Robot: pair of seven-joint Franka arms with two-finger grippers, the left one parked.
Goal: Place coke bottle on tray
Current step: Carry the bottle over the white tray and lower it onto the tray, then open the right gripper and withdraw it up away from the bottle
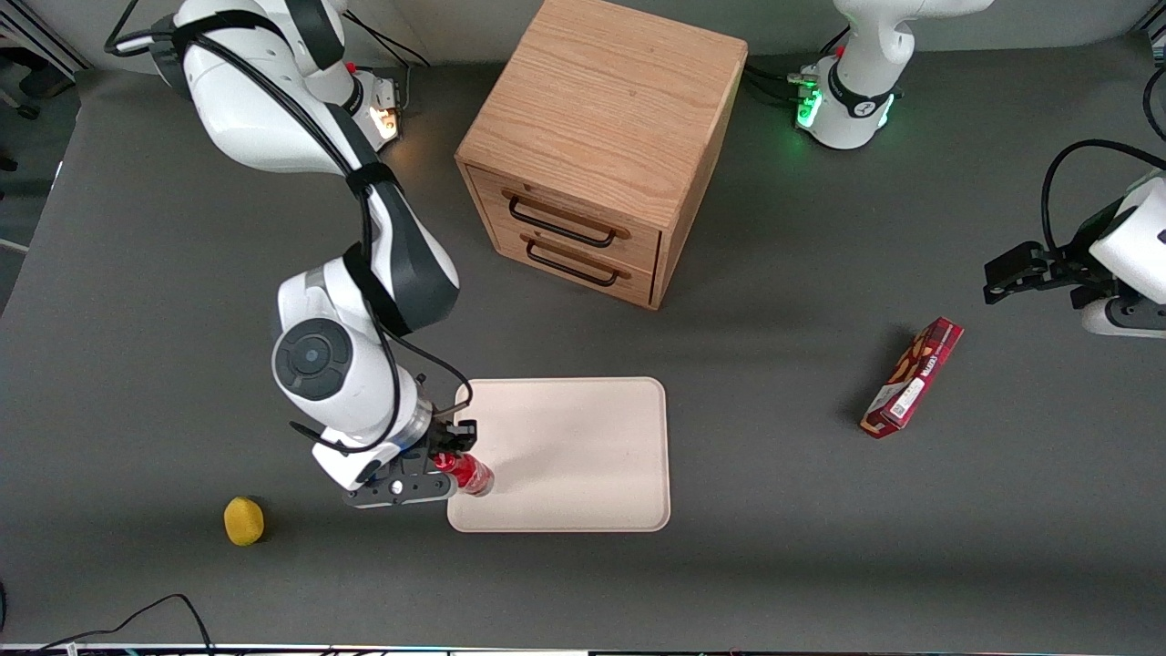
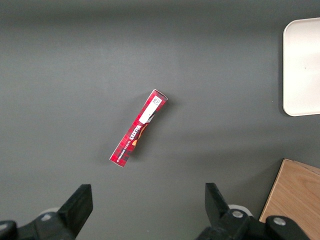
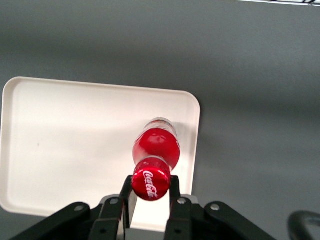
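- Glossy red plastic makes up the coke bottle (image 3: 155, 147) (white script on its round cap, clear base), hanging over the tray's (image 1: 592, 437) corner nearest the working arm's end.
- Gripper (image 3: 150, 190) fingers are clamped on the bottle's neck, just under the cap.
- Smooth, pale beige and rounded at the corners, the tray has a low rim.
- Matte grey table (image 1: 820, 547) carries a wooden drawer cabinet (image 1: 601, 146), a yellow lemon (image 1: 243, 520) and a red snack box (image 1: 913, 378).

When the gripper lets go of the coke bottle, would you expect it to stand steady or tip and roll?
The coke bottle, held at its neck by the gripper, looks narrow and tall, so it may tip. Its round body would probably roll. It hangs near the tray edge, so it might roll off.
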